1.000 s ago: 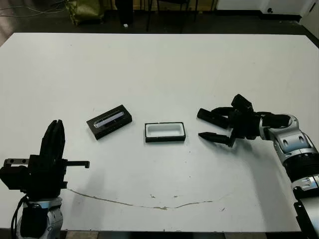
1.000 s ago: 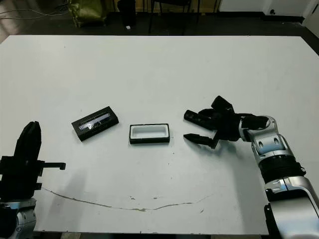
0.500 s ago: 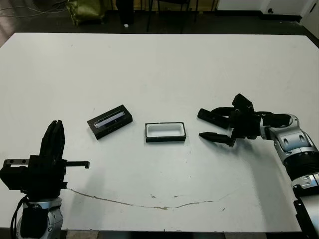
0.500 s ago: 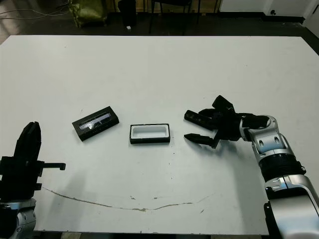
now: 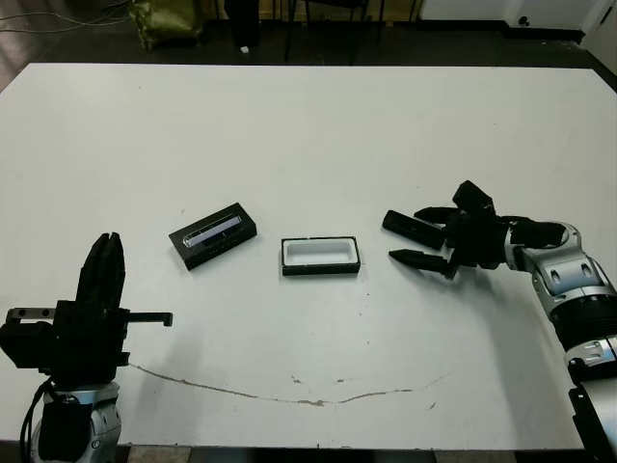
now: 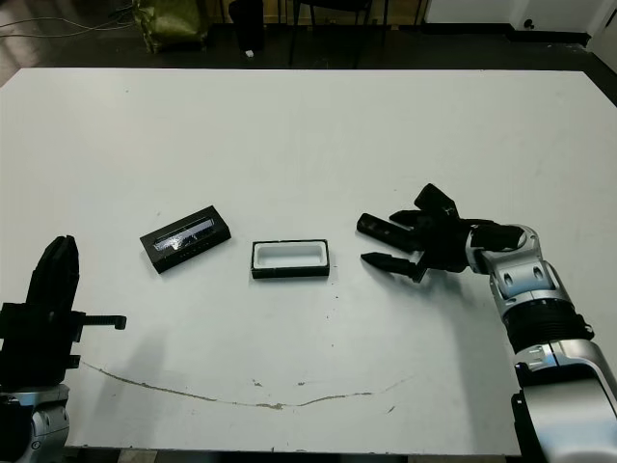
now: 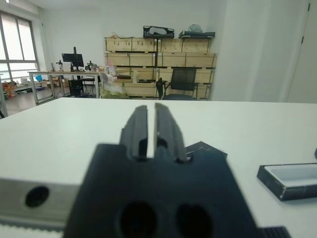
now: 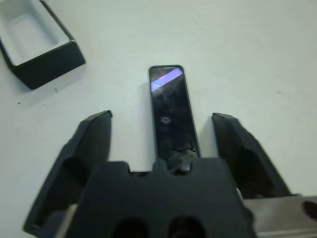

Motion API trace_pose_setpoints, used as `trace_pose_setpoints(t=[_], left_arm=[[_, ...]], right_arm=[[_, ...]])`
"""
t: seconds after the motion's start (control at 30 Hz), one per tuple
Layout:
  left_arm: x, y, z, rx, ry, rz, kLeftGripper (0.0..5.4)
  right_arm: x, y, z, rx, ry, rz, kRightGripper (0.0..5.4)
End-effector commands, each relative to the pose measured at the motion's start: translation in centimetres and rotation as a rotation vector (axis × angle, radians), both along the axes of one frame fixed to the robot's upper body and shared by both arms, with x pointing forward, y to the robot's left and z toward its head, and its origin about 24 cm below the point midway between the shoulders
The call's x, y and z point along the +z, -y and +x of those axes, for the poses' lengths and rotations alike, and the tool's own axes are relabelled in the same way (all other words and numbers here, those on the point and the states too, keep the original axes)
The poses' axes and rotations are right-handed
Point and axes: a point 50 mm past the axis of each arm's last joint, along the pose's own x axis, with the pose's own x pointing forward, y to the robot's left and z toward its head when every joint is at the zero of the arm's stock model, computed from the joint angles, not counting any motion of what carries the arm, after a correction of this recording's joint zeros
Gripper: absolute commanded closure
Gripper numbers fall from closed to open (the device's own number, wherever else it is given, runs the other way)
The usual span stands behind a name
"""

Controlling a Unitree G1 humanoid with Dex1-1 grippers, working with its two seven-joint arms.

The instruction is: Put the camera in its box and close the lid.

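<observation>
The white table (image 5: 308, 125) is carrying everything, with a thin dark scratch line (image 5: 289, 395) running along its near part. The left gripper (image 5: 104, 289) is hovering over the table's near left corner, well apart from all three task things, its two fingers pressed together with only a hairline gap showing in the left wrist view. The right gripper (image 5: 416, 240) is reaching in from the right side, lying low over the table with its two fingers spread wide apart and holding nothing. The lid (image 5: 212, 235), with its glossy silvery strip facing up, is lying tilted on the table just left of the box (image 5: 320, 257), near it but not touching. The box is sitting open at the table's middle, its white lining showing, between the lid and the right gripper. The camera (image 8: 170, 111) is lying flat on the table between the right gripper's spread fingers, running lengthwise along them, its far end pointing roughly toward the box; neither finger is touching it in the right wrist view.
</observation>
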Motion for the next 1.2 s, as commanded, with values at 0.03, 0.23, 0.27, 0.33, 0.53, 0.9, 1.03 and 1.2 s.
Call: trace_pose_setpoints(t=[0.03,0.23,0.27,0.33,0.53,0.9,1.03,1.2], left_arm=[[-0.48,-0.25,-0.19,0.016,-0.042,0.005,5.40],[-0.51,-0.20,-0.20,0.010,-0.037,0.002,5.40],[-0.50,-0.21,-0.20,0.009,-0.034,0.006,5.40],[-0.50,-0.21,-0.19,0.010,-0.033,0.007,5.40],[-0.52,-0.27,-0.22,0.014,-0.034,0.015,5.40],[-0.58,-0.37,-0.24,0.014,-0.043,0.002,5.40],[-0.57,-0.35,-0.23,0.010,-0.041,0.000,5.40],[-0.58,-0.39,-0.21,0.008,-0.034,0.011,5.40]], right_arm=[[-4.47,1.02,-2.51,-0.040,-0.125,-0.132,1.97],[-4.54,0.71,-2.66,-0.011,-0.069,-0.123,2.04],[-4.52,0.67,-2.70,0.002,-0.053,-0.126,2.04],[-4.54,0.61,-2.71,0.005,-0.062,-0.120,2.04],[-4.60,0.50,-2.67,0.018,-0.075,-0.126,2.04],[-4.92,0.62,-2.77,-0.005,-0.107,-0.106,2.04],[-4.85,0.63,-2.80,0.015,-0.106,-0.098,2.04],[-4.67,0.51,-2.81,0.014,-0.133,-0.037,2.04]])
